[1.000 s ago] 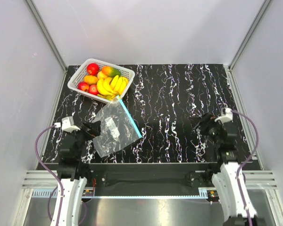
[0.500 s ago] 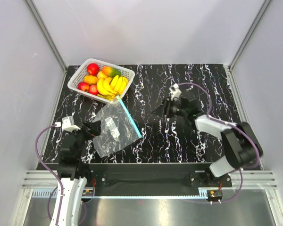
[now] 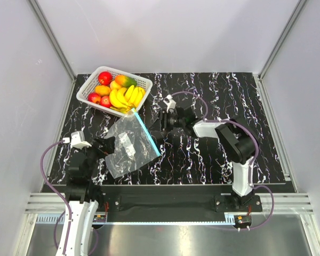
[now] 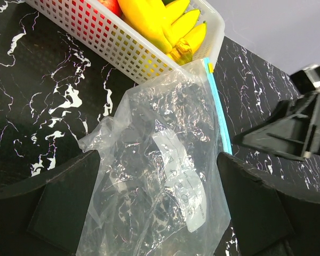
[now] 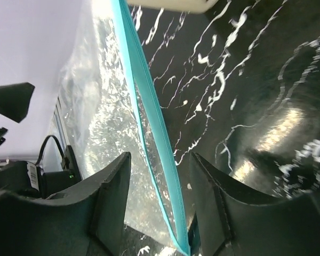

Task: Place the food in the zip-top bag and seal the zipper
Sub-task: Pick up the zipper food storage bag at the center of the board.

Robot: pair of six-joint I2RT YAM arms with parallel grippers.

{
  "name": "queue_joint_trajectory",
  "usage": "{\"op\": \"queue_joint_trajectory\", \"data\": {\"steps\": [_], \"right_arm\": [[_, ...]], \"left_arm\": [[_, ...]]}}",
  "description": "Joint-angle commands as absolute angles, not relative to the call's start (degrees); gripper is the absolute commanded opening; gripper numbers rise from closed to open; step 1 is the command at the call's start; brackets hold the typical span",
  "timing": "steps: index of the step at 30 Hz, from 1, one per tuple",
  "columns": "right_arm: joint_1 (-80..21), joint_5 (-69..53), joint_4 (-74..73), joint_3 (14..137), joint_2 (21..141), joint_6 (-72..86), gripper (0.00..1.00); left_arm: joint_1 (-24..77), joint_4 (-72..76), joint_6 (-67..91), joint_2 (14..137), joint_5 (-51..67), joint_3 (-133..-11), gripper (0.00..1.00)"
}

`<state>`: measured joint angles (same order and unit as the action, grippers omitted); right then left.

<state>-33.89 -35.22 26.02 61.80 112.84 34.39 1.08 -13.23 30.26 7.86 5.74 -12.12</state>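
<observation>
The food [image 3: 117,90], yellow bananas, red apples and orange fruits, lies in a white lattice basket [image 3: 87,88] at the back left. The clear zip-top bag [image 3: 127,148] lies flat and empty in front of the basket, with its blue zipper [image 3: 147,134] along the right edge. My left gripper [image 3: 105,145] is open, and in the left wrist view the bag [image 4: 160,176] lies between its fingers [image 4: 58,205]. My right gripper [image 3: 158,128] is half open and closing. In the right wrist view it [image 5: 160,186] straddles the zipper [image 5: 146,117].
The basket [image 4: 122,50] with bananas [image 4: 154,21] stands just beyond the bag's far corner. The black marbled table [image 3: 213,106] stretches to the right. Grey walls and metal frame posts enclose the back and both sides.
My right arm has swung from the near right side across the table to the bag's zipper edge. The left arm and the bag have not moved.
</observation>
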Motion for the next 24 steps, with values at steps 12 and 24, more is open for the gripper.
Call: {"op": "queue_joint_trajectory", "data": {"steps": [12, 24], "right_arm": [[-39.3, -37.1, 35.3, 62.6, 114.0, 36.2, 0.27], [-41.0, -26.1, 16.8, 61.0, 99.9, 26.0, 0.00]], "left_arm": [[1.1, -9.9, 29.5, 9.1, 7.4, -12.0, 0.99], [1.2, -7.2, 33.1, 12.0, 11.4, -13.0, 0.99]]}}
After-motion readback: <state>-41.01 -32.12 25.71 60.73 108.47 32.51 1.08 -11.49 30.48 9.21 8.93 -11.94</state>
